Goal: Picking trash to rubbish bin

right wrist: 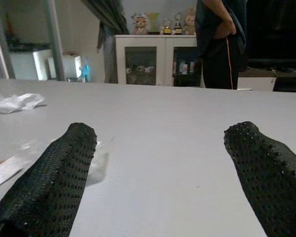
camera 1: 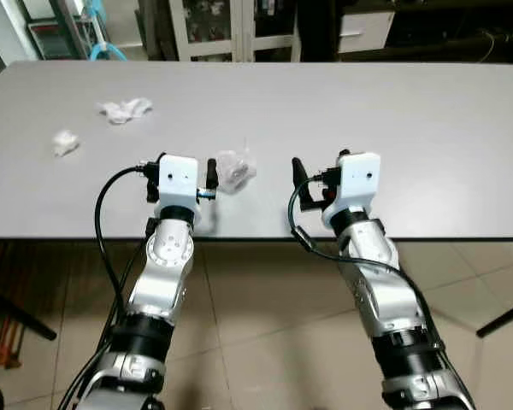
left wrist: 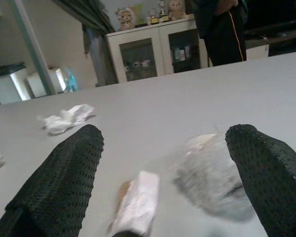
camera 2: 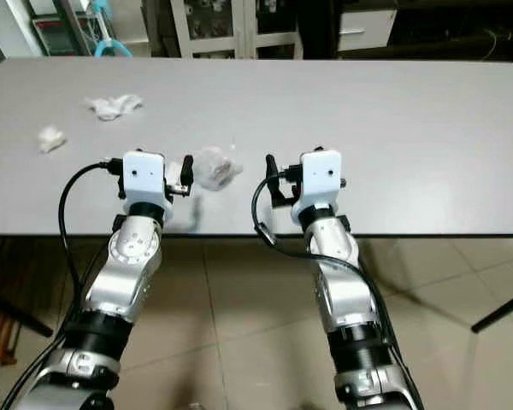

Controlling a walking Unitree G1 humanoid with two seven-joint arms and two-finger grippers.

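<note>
Left end effector [left wrist: 163, 197], fingers spread, beside clear wrapper [camera 1: 234, 170]

— What are the arms like?
— Silver jointed shells, white wrist blocks, a black cable looping off each.
— And the fingers [left wrist: 64, 182]?
— Black, with a dimpled, knobbly texture.

Clear plastic wrapper [left wrist: 212, 177] blurred at close range, person [right wrist: 218, 39] cut off above the waist
</note>
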